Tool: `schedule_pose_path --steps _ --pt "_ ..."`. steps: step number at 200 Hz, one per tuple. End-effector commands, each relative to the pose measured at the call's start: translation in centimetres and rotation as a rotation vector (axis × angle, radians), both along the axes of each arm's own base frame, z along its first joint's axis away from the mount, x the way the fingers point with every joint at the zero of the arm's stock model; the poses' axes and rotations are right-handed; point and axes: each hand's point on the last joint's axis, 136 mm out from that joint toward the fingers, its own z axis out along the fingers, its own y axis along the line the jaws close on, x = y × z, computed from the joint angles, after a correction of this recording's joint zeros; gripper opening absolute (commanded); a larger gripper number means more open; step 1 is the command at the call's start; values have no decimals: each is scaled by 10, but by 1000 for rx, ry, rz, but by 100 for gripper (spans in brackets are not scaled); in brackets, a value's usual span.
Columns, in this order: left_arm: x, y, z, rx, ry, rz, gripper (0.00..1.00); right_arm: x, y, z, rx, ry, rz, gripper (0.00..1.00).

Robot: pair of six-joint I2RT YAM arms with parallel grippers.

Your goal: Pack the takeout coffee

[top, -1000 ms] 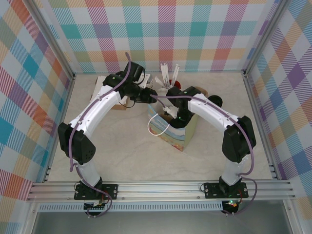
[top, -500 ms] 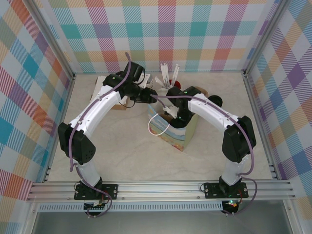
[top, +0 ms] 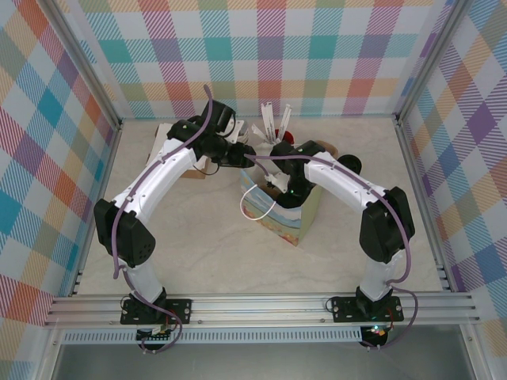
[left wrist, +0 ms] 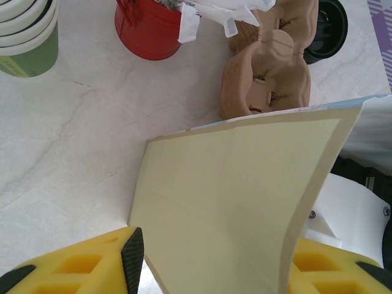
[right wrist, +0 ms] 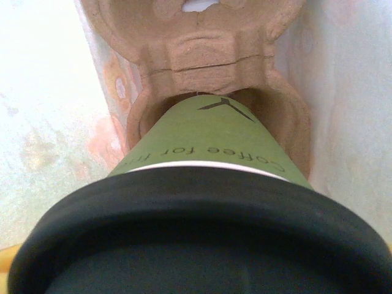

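Note:
The takeout coffee [right wrist: 208, 138] is an olive-green cup with a black lid [right wrist: 202, 239]. Its base sits in a socket of a brown pulp carrier [right wrist: 196, 55] inside the paper bag [top: 291, 218]. My right gripper [top: 279, 187] reaches down into the bag and is shut on the cup near its lid; its fingers are hidden behind the lid. My left gripper [left wrist: 223, 272] is at the bag's back left corner. Its yellow fingers [left wrist: 125, 260] are part open astride the bag's cream wall [left wrist: 245, 184], which bows between them.
Behind the bag stand a red cup of white sticks [left wrist: 150, 27], a stack of lidless green cups [left wrist: 27, 37], a second pulp carrier [left wrist: 269, 67] and a loose black lid [left wrist: 327, 24]. Aluminium frame rails and checked walls enclose the table [top: 198, 245].

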Motion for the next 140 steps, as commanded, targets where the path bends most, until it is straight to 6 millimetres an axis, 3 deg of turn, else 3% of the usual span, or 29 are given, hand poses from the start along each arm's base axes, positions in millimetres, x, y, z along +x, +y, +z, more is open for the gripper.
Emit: schedule_pose_path --steps 1,140 --pt "3 6 6 7 -2 14 49 -6 -6 -5 -18 44 -1 84" --pt "3 7 6 11 -4 15 50 -7 -8 -9 -28 54 -2 84"
